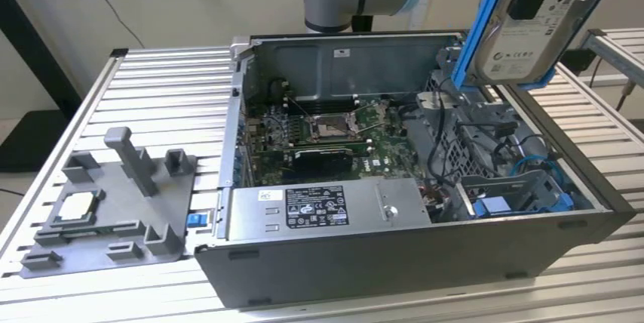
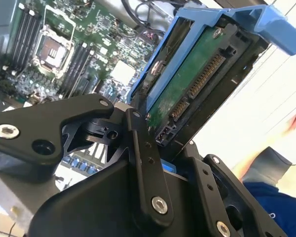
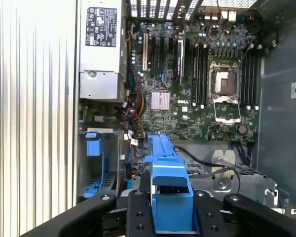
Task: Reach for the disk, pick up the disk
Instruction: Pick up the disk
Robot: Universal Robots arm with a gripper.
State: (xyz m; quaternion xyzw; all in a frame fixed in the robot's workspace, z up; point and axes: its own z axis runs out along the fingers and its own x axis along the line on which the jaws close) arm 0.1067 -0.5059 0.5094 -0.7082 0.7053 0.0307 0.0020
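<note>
An open grey computer case [image 1: 403, 263] lies on its side across a slatted metal table [image 1: 161, 89], filling the centre and right of the exterior view. Inside it, a green motherboard [image 1: 322, 142] sits at mid-frame with an empty processor socket [image 1: 332, 125] near its middle. A grey metal box with a black-and-white sticker [image 1: 322, 206] lies just below the board, along the case's near wall. At the lower left of the frame, a grey plastic fixture [image 1: 111, 210] rests on the table, and a small square silver chip [image 1: 78, 206] lies in it. Black cables [image 1: 443, 149] loop at right of the board, and what may be a blue bay [image 1: 503, 202] sits lower right.
</note>
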